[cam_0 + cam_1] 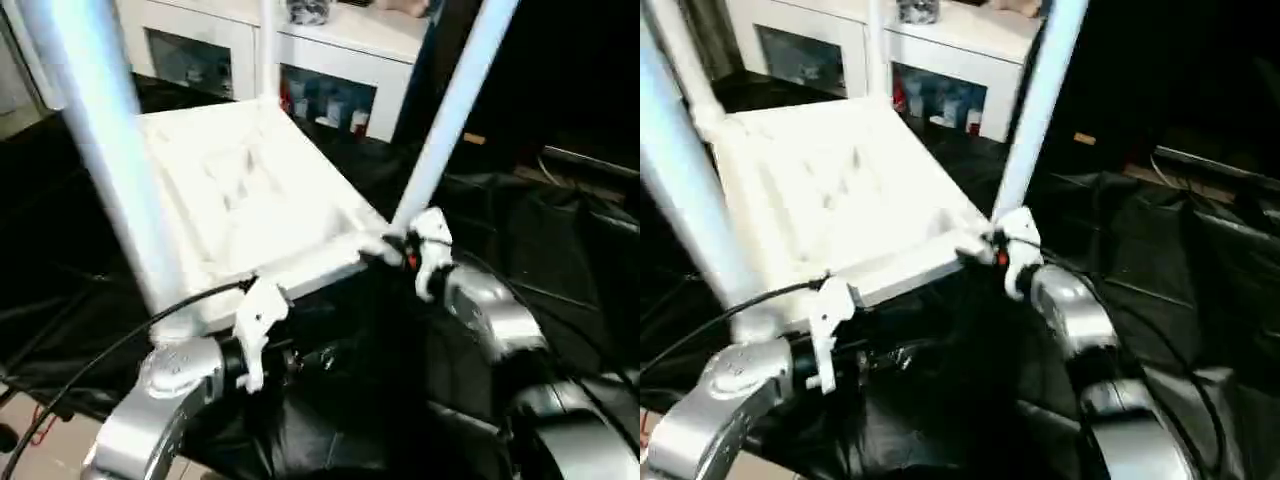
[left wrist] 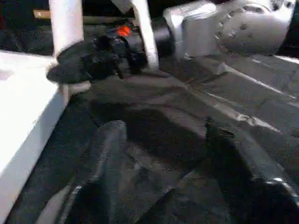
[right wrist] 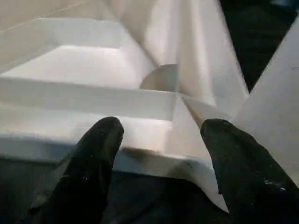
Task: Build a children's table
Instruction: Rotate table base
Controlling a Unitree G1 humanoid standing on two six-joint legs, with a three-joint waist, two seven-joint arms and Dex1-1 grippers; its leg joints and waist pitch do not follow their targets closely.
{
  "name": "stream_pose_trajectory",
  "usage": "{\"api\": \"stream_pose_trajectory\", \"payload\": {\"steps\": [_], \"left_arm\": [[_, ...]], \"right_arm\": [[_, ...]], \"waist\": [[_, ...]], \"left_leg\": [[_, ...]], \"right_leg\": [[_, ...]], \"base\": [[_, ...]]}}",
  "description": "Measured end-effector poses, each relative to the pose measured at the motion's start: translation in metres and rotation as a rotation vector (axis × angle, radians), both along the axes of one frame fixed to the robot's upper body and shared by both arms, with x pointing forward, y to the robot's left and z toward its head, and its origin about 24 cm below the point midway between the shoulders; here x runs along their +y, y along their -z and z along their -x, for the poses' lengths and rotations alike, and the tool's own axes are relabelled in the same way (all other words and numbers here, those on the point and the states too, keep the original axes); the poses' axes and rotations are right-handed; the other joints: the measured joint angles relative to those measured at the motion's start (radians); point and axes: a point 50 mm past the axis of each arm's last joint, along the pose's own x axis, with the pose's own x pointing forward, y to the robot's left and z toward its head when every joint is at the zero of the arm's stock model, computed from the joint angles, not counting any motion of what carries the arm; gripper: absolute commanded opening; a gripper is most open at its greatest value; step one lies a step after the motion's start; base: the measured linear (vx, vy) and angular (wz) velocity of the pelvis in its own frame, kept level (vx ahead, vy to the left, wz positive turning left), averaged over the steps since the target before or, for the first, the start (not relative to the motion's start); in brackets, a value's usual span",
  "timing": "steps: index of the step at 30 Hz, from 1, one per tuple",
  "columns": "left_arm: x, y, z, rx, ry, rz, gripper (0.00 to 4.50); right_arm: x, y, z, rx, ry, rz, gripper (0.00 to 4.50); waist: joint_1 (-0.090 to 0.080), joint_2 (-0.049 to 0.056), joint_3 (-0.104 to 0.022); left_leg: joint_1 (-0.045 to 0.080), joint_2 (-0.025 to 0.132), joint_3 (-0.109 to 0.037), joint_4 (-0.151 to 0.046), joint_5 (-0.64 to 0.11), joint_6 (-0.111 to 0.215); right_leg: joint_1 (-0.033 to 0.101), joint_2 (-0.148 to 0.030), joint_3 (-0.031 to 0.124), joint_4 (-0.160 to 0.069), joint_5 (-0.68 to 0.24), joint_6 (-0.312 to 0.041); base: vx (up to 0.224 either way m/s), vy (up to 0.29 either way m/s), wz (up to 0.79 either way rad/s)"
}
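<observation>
The children's table lies upside down on black cloth, its ribbed white underside [image 1: 250,200] facing up. One white tube leg [image 1: 110,150] rises from the near left corner, another leg [image 1: 450,110] from the near right corner, and a third leg [image 1: 268,50] at the far side. My left gripper [image 2: 163,140] hangs open over the cloth just in front of the table's near edge, with nothing between its fingers [image 2: 110,140]. My right gripper [image 3: 161,135] is at the near right corner socket by the leg's base, its fingers [image 3: 98,144] apart on either side of the rim.
A white cabinet [image 1: 330,60] with glass doors stands behind the table. Crumpled black cloth [image 1: 560,260] covers the floor to the right and in front. A black cable [image 1: 100,350] runs along my left forearm.
</observation>
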Motion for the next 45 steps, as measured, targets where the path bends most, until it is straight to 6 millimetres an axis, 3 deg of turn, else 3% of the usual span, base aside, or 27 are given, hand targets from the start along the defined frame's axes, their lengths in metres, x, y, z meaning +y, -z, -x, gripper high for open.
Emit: {"api": "stream_pose_trajectory", "payload": {"steps": [1, 7, 12, 26, 32, 36, 39, 45], "left_arm": [[0.006, 0.001, 0.002, 0.014, 0.004, -0.015, 3.47], [0.030, 0.002, 0.015, 0.111, 0.061, -0.048, 3.91], [0.043, 0.002, 0.025, 0.176, 0.111, -0.060, 4.36], [0.090, -0.011, 0.049, 0.267, 0.150, -0.106, 4.48], [0.113, -0.027, 0.043, 0.230, 0.101, -0.148, 4.48], [0.118, -0.044, 0.033, 0.184, 0.109, -0.146, 4.48], [0.120, -0.048, 0.030, 0.171, 0.114, -0.154, 4.48], [0.111, -0.050, 0.004, 0.071, 0.093, -0.068, 4.48]], "right_arm": [[0.004, 0.000, -0.004, -0.003, 0.030, 0.006, 3.17], [0.009, -0.002, -0.016, -0.002, 0.153, 0.025, 3.17], [0.008, -0.003, -0.022, 0.000, 0.225, 0.034, 3.17], [-0.004, -0.010, -0.032, -0.011, 0.344, 0.033, 3.17], [-0.002, -0.012, -0.030, -0.039, 0.268, 0.003, 3.17], [-0.007, -0.001, -0.020, -0.042, 0.209, 0.004, 3.17], [-0.012, 0.006, -0.015, -0.036, 0.193, 0.011, 3.17], [-0.031, 0.023, 0.007, -0.029, 0.152, 0.015, 3.17]], "waist": [[-0.003, 0.000, 0.000], [-0.019, -0.001, 0.000], [-0.021, -0.001, -0.001], [-0.037, -0.005, -0.002], [-0.045, -0.007, -0.002], [-0.039, -0.007, -0.002], [-0.041, -0.007, -0.002], [-0.030, -0.004, 0.000]], "left_leg": [[0.000, 0.000, 0.000, 0.000, 0.000, 0.000], [-0.001, 0.000, 0.000, 0.001, 0.000, -0.001], [-0.003, 0.000, 0.001, 0.004, 0.000, 0.000], [-0.002, 0.000, 0.000, 0.007, 0.000, -0.001], [-0.002, 0.000, -0.001, 0.009, 0.000, -0.001], [-0.003, 0.000, -0.001, 0.011, 0.000, -0.001], [-0.003, -0.001, -0.001, 0.011, 0.000, -0.001], [-0.001, -0.001, 0.000, 0.012, 0.000, -0.001]], "right_leg": [[0.000, 0.000, 0.000, 0.001, 0.000, 0.000], [-0.001, 0.000, 0.001, 0.002, 0.002, -0.003], [-0.001, 0.000, 0.001, 0.003, 0.002, -0.003], [-0.003, 0.001, 0.002, 0.011, -0.001, 0.002], [-0.004, 0.001, 0.002, 0.013, -0.001, 0.002], [-0.003, 0.001, 0.003, 0.013, -0.001, 0.001], [-0.003, 0.001, 0.005, 0.013, 0.000, 0.000], [-0.003, 0.001, 0.005, 0.016, 0.001, -0.002]], "base": [[0.000, 0.000, 0.00], [0.000, 0.000, 0.00], [0.000, 0.000, 0.00], [0.000, 0.000, 0.00], [0.000, 0.000, 0.00], [0.000, 0.000, 0.00], [0.000, 0.000, 0.00], [0.000, 0.000, 0.00]]}}
